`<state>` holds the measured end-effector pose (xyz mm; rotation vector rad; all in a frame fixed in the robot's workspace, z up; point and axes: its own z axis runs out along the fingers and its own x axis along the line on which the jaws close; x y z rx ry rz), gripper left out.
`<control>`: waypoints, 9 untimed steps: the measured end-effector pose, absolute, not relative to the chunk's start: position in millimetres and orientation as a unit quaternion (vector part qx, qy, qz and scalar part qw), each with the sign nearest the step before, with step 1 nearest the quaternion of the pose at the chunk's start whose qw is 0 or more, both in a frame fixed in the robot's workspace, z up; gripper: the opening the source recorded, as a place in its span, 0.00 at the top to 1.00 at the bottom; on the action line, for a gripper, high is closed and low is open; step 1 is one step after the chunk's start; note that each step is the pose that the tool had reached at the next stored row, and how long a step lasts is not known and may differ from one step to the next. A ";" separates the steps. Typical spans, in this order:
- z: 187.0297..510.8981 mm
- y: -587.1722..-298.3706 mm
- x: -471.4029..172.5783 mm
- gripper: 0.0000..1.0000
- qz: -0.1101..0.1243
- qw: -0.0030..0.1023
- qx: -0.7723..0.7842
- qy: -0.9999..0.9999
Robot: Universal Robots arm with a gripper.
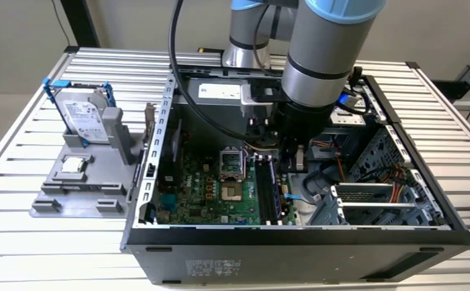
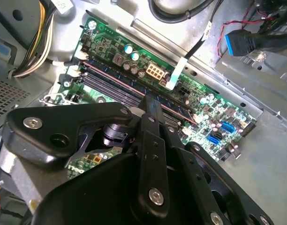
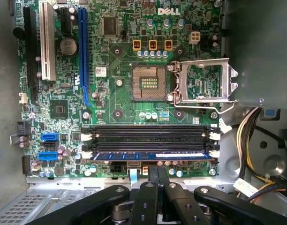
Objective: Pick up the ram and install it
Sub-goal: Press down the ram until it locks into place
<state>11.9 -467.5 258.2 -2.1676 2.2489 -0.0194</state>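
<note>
Looking down past our claw [image 3: 157, 174], we see the ram [image 3: 150, 155] lying in the memory slot nearest to the claw's tips, just in front of them on the green board [image 3: 64, 117]. The claw's two fingers are pressed together with nothing between them, and they sit right by the ram's long edge. The ram could stay half in if one end is not pushed down. The white clips [image 3: 215, 153] at its ends might not snap shut. Pushing off to one side could bend the stick.
</note>
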 end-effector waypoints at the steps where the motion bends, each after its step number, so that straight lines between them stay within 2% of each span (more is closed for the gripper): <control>1: 257.5 -467.5 11.9 1.00 -0.006 0.009 -0.694 0.720; 9: 250.7 -467.5 11.9 1.00 -0.006 0.009 -0.695 0.718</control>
